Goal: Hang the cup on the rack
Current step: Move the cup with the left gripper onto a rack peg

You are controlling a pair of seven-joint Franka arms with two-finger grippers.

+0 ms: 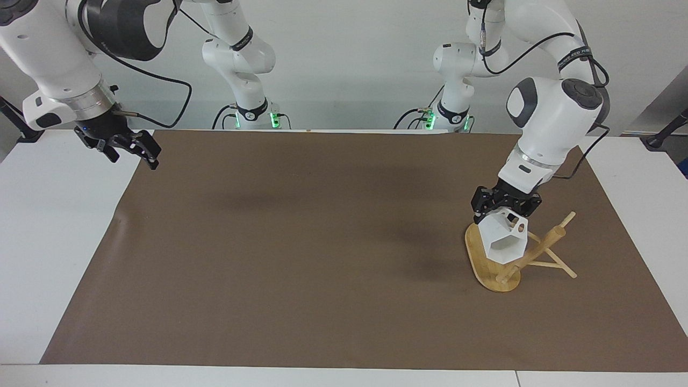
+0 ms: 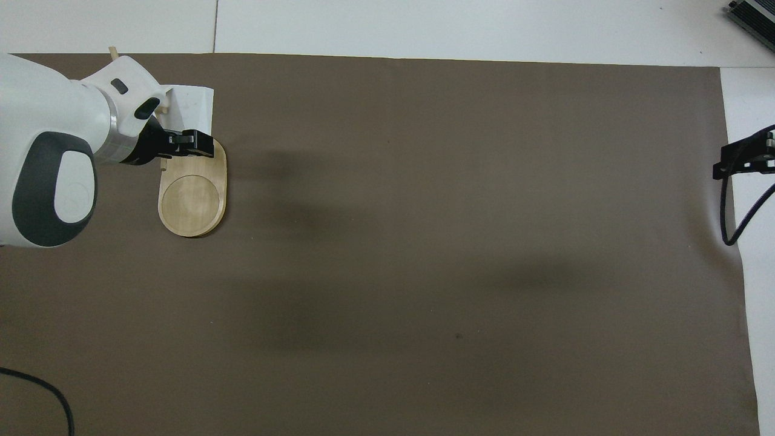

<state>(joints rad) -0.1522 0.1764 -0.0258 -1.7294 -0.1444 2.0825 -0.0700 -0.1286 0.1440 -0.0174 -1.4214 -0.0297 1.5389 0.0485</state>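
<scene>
The white faceted cup hangs in the air over the bamboo rack's oval base, right beside the slanting post. Its mouth faces away from the robots and its handle, with the round hole, points up toward the post's top. My left gripper is shut on the cup at the handle end. In the overhead view the left gripper covers part of the cup, and the rack's base shows below it. My right gripper waits open and empty over the mat's edge at the right arm's end, also seen as the right gripper.
A brown mat covers most of the white table. Thin pegs stick out from the post toward the left arm's end. A black cable lies near the robots' edge.
</scene>
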